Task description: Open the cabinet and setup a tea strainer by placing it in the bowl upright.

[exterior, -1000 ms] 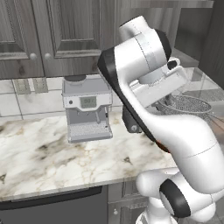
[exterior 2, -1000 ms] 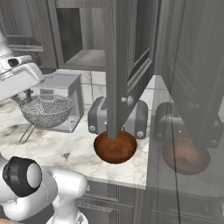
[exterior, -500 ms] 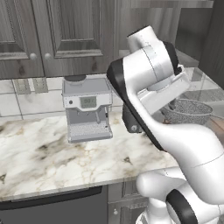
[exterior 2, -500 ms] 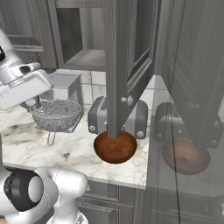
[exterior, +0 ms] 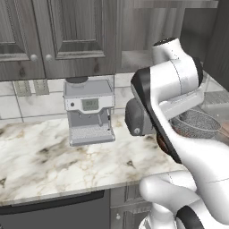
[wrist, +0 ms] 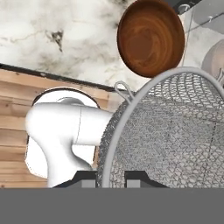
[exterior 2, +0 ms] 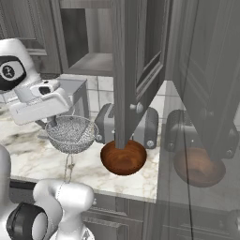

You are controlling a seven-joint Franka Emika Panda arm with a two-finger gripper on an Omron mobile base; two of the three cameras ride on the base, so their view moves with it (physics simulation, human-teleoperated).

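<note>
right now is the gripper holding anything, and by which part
Yes: the gripper is shut on the tea strainer, pinching its thin metal rim at the edge of the mesh basket, which hangs above the counter beside the wooden bowl.

We see the cabinet (exterior 2: 136, 70) with its dark grey door swung open, silver knob facing out, grey shelf bare. The tea strainer (exterior 2: 71, 134), a silver mesh basket, hangs upright in the air above the worktop, left of the bowl (exterior 2: 123, 157). That reddish-brown bowl sits near the worktop's front edge, below the open door.
</note>
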